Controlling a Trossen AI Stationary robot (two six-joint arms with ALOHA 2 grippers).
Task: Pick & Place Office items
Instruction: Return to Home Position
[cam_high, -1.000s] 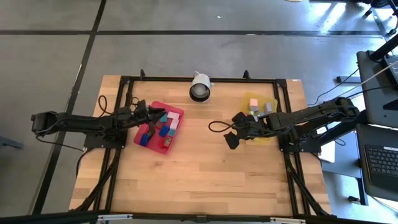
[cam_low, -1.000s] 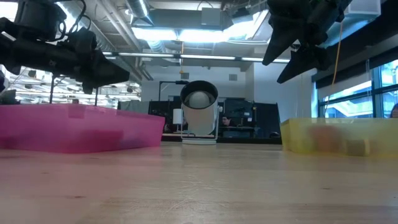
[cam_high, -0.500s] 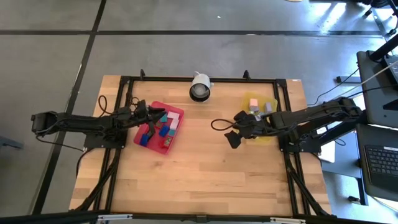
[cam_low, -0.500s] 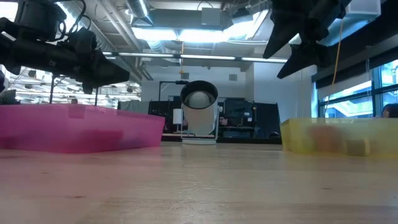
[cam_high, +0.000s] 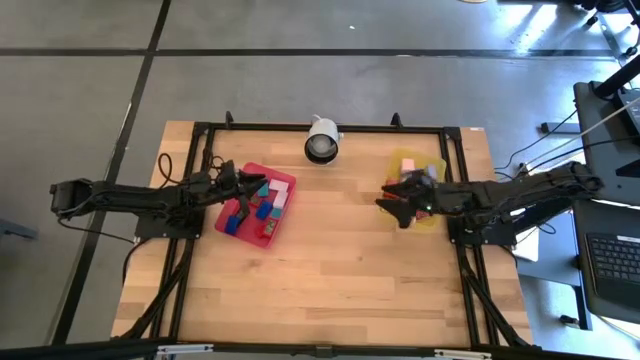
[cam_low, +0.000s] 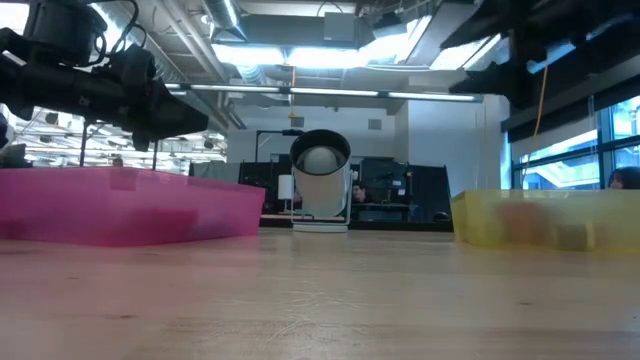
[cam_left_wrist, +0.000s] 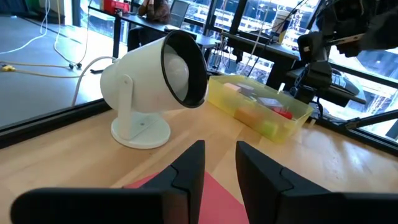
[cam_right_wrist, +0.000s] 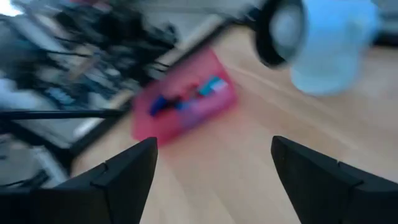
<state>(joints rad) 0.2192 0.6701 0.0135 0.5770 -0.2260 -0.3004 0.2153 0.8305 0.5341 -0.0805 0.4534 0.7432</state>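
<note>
The office items (cam_high: 262, 206) fill the red tray (cam_high: 283, 176) — a few lie in the yellow tray (cam_high: 437, 160). The left gripper (cam_high: 240, 182) hangs over the red tray's outer edge, fingers narrowly parted and empty. The right gripper (cam_high: 395, 208) — spread wide, empty — is at the yellow tray's inner edge. Open table (cam_high: 330, 270) lies between the trays.

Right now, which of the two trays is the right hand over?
The yellow tray, on the table's right: the right hand hangs over its inner edge. The red tray lies under the left hand.
</note>
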